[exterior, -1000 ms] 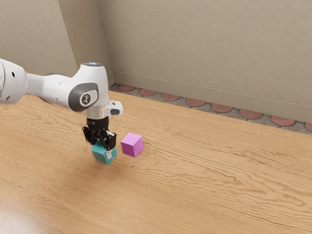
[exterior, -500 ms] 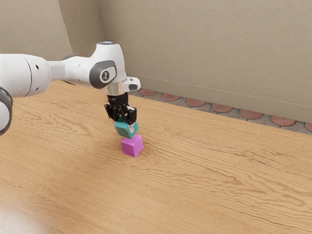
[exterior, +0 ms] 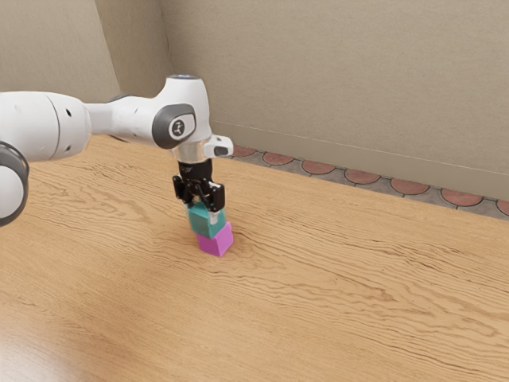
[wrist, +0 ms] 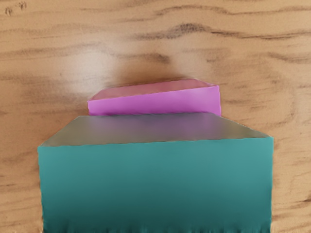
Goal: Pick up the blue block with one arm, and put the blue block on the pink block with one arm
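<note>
I am holding the blue block (exterior: 207, 224) in my black hand (exterior: 204, 208), with both fingers clamped against its sides. The blue block is sitting off-centre over the pink block (exterior: 217, 243) and appears to be touching its top, out on the wooden tabletop (exterior: 342, 278). Seen from my wrist, the blue block (wrist: 155, 184) is covering most of the pink block (wrist: 160, 101).

Arm (exterior: 119, 119) stretched level, claw (exterior: 205, 208) pointing straight down, clamped on blue block (exterior: 208, 224)
</note>
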You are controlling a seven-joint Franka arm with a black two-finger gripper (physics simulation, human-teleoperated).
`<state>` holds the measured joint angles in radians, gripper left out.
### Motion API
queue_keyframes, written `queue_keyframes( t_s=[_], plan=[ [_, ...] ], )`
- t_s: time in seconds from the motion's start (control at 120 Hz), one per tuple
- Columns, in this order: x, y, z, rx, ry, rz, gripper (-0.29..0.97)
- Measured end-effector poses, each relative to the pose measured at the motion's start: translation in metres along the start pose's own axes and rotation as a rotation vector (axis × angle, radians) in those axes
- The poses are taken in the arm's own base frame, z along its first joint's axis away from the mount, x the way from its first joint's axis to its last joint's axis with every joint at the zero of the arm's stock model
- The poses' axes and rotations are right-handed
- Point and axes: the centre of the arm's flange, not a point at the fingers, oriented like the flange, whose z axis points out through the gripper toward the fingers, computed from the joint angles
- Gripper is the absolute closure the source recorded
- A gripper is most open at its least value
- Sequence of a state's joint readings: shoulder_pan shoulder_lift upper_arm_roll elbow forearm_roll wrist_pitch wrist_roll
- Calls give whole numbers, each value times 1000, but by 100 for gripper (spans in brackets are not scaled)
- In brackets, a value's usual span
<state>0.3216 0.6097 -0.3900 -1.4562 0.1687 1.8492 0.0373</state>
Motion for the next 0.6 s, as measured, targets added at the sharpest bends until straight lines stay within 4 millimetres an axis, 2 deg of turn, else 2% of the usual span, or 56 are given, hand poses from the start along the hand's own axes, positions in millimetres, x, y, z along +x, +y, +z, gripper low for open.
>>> queue_keyframes(
  t_s=[0.175, 0.275, 0.325, 0.4, 0.517, 0.6],
  plan=[
    [-2, 0, -2, 4, -5, 9, 7],
    [-8, 2, -20, 17, 5, 15, 5],
    [-17, 12, -39, 35, 18, 28, 4],
    [-40, 33, -80, 74, 46, 49, 3],
    [-87, 90, -154, 150, 99, 113, 1],
    [-125, 110, -199, 201, 139, 154, 1]
  ],
)
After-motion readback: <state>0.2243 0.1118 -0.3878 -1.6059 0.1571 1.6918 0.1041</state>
